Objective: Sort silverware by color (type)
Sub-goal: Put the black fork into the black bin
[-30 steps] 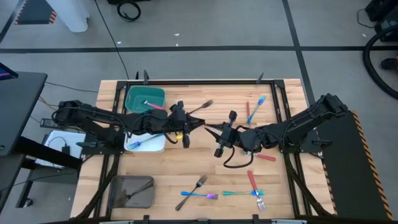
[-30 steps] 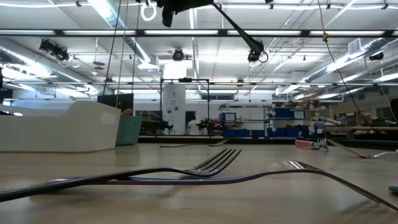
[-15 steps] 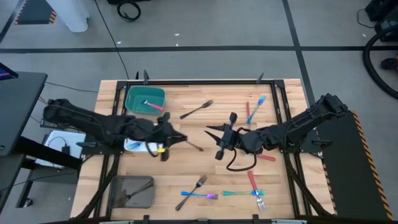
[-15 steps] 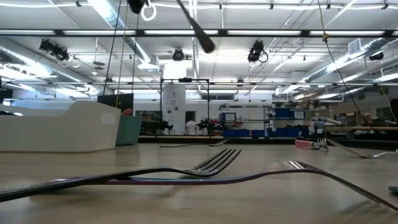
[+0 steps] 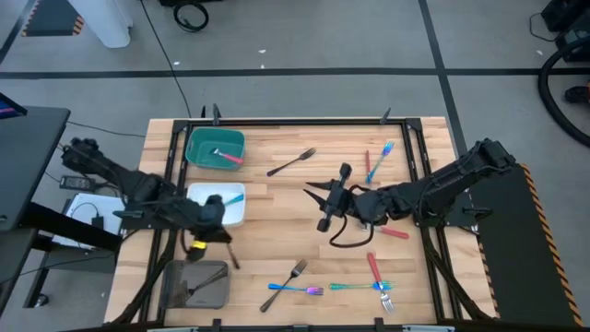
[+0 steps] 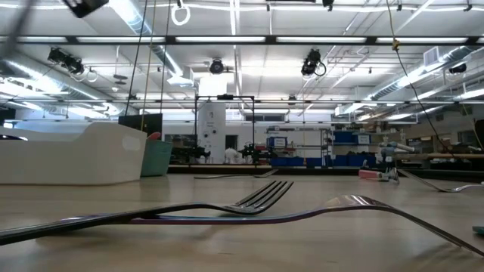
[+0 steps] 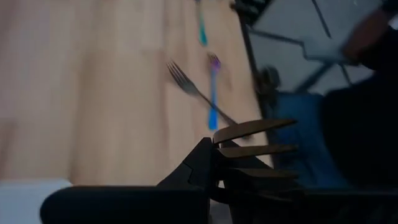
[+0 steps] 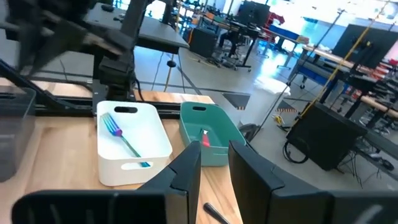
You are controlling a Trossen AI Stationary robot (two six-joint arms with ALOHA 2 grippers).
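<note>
Over table [image 5: 277, 221], left fingers [image 7: 205, 165] pinch dark fork [image 7: 255, 149].

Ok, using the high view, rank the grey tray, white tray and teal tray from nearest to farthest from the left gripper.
1. Grey tray, front-left corner, just below the left gripper.
2. White tray, just behind the gripper.
3. Teal tray, back-left, farthest.

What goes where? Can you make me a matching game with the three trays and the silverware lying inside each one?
Trays:
1. teal rectangular plastic tray
2. white rectangular plastic tray
3. grey rectangular plastic tray

Inside:
a. dark grey metal fork
b. red-handled utensil
c. shiny blue-purple iridescent fork

Pairs: 1-b, 2-c, 3-a
</note>
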